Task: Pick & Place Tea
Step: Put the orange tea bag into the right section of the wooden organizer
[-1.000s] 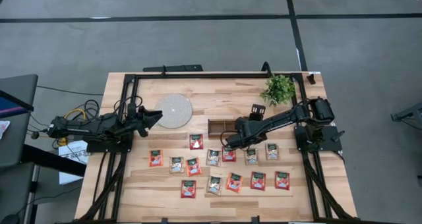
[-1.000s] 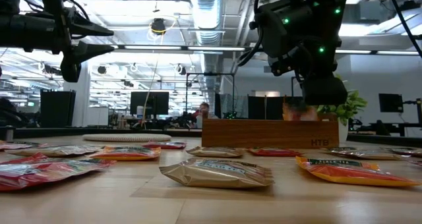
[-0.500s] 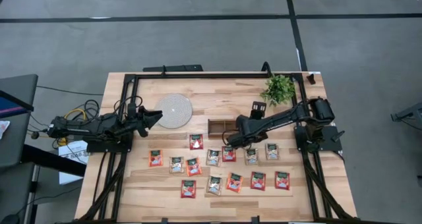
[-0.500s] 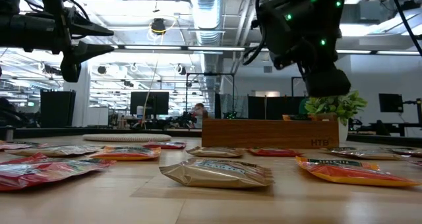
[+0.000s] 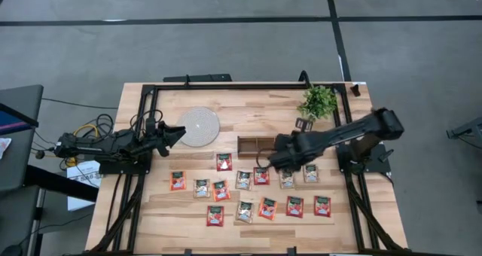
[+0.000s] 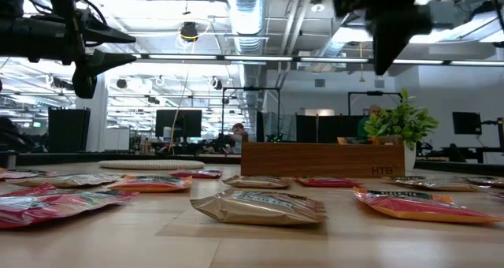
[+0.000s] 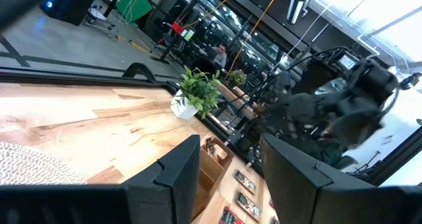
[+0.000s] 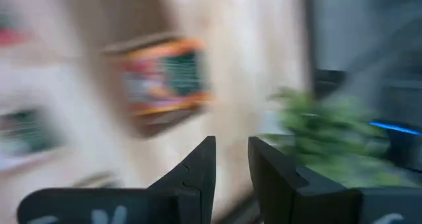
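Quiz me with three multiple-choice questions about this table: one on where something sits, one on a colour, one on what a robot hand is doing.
1. Where is the potted plant?
A. at the far right of the table
B. inside the wooden tray
C. on the round disc

2. What colours are the tea sachets?
A. blue and yellow
B. red-orange and pale grey-green
C. all black

3. What do the right gripper's fingers hold?
A. a sachet
B. the plant
C. nothing

Answers: 1 A, the high view shows it by the table's far right corner. 2 B, both colours lie in rows. 3 C, the gap between them is empty.
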You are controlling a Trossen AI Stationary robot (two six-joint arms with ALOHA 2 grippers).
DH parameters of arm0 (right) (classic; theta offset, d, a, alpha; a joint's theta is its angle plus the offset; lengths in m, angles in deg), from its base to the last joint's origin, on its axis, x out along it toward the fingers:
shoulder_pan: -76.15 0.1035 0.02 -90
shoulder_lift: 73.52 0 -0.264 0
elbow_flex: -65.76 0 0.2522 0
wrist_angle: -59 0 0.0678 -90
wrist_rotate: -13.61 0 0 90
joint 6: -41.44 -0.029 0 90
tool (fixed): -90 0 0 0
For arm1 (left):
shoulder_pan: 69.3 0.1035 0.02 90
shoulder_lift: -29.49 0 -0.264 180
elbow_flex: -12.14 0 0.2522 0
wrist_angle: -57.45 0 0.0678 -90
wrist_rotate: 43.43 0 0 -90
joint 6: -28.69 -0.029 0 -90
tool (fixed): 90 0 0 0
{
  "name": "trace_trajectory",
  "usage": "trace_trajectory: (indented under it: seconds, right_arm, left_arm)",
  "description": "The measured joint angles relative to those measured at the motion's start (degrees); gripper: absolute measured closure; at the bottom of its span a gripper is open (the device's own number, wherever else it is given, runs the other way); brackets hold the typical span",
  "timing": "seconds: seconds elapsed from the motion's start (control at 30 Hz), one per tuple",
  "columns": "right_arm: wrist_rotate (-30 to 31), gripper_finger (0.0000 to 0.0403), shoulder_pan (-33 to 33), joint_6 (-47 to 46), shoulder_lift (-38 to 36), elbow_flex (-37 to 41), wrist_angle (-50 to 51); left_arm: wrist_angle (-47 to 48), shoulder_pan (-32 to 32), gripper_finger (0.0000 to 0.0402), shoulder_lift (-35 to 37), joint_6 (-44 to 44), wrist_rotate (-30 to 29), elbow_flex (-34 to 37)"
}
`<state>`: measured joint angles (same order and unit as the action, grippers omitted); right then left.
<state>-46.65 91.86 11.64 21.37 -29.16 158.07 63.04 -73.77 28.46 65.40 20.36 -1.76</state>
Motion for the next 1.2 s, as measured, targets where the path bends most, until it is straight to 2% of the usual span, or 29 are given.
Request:
trace_trajectory:
  seconds: [0.13, 0.23, 0.47, 0.7, 1.03, 1.2]
  right_arm:
    - [-11.8, 0.0321, 4.3, 2.9, -4.1, 0.0, -9.4]
    - [-16.5, 0.0321, 7.6, 3.8, -5.3, 0.0, -16.6]
    - [-21.6, 0.0321, 11.0, 0.9, -0.5, 0.0, -21.7]
    - [-25.2, 0.0316, 11.7, 3.3, 6.7, 0.0, -27.7]
    - [-26.0, 0.0238, 11.8, 0.5, 10.6, -0.1, -34.4]
    - [-28.4, 0.0222, 12.4, -3.4, 13.8, 0.0, -37.0]
  left_arm:
    - [0.1, 0.0, 0.0250, 0.0, 0.0, 0.0, 0.0]
    - [0.3, 0.0, 0.0250, 0.0, 0.0, 0.0, 0.0]
    - [1.1, 0.0, 0.0250, 0.0, 0.0, 0.0, 0.0]
    - [1.2, 0.0, 0.0250, 0.0, 0.1, 0.0, 0.0]
    - [2.3, 0.0, 0.0250, 0.0, 0.3, 0.0, 0.0]
    - [2.8, 0.0, 0.0250, 0.0, 0.3, 0.0, 0.0]
